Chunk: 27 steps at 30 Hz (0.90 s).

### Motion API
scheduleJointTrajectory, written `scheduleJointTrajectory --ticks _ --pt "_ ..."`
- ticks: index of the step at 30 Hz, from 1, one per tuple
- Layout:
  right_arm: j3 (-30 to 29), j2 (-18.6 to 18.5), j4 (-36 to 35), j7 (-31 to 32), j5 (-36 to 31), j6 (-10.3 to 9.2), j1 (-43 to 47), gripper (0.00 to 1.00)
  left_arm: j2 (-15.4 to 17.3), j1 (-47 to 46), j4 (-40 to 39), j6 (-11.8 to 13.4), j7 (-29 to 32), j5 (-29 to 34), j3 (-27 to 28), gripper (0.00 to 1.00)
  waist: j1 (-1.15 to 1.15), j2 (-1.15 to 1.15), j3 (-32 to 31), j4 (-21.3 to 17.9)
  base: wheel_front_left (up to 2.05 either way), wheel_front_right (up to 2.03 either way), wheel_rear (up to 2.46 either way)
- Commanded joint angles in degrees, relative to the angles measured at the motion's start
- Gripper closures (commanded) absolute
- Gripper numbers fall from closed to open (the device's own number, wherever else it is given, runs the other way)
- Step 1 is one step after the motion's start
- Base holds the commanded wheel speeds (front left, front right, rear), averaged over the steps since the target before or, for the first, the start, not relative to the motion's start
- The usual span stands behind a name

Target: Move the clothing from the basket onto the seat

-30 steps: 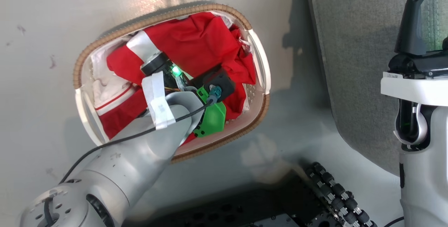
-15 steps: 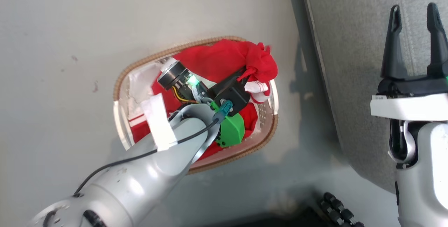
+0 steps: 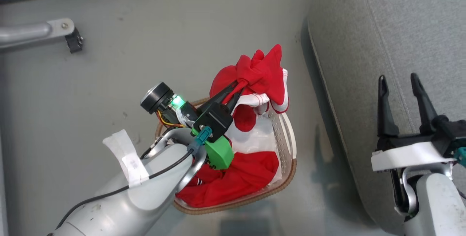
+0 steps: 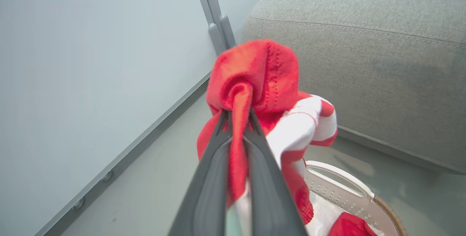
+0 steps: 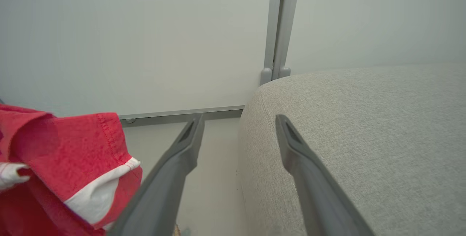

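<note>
Grey floor backs everything. Tape on the left arm, lower left, carries marks too small to read; that arm hides part of the basket. Left gripper is clamped on bunched red clothing above the rim. Right gripper, lower right, gapes empty at the seat.

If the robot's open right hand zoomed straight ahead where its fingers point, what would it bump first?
Probably the grey seat: the right gripper points along its rounded edge. If it just clears that, the wall behind comes next; depth is hard to judge.
</note>
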Motion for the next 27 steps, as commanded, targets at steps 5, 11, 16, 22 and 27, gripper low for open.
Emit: scheduleJointTrajectory --ticks 5,11,16,22,27 --pt "2.0 -0.2 1.9 0.0 0.6 -0.06 4.0 0.0 1.8 1.7 -0.8 -1.6 -0.2 1.2 0.5 1.0 0.01 0.0 -15.8 1.7 0.0 0.0 0.0" --pt "4.7 -0.2 3.2 0.0 1.2 -0.06 5.5 0.0 2.5 -1.1 -0.5 -3.4 -0.2 1.6 0.6 1.0 0.01 0.0 -20.2 1.1 0.0 0.0 0.0" --pt "7.0 -0.2 4.1 0.0 1.6 -0.06 5.8 0.0 3.2 -4.8 -1.1 -4.7 0.9 1.4 1.2 1.0 0.01 0.0 -22.2 0.6 0.0 0.0 0.0" --pt "10.4 -0.2 5.0 0.0 1.9 -0.06 5.1 0.0 4.1 -9.4 -3.5 -5.7 3.0 0.7 2.5 1.0 0.01 0.0 -23.3 0.4 0.0 0.0 0.0" --pt "13.2 -0.2 5.4 0.0 1.4 -0.06 3.4 0.0 4.8 -11.6 -5.8 -5.3 4.5 -0.4 4.0 1.0 0.01 0.0 -24.0 0.4 0.0 0.0 0.0"
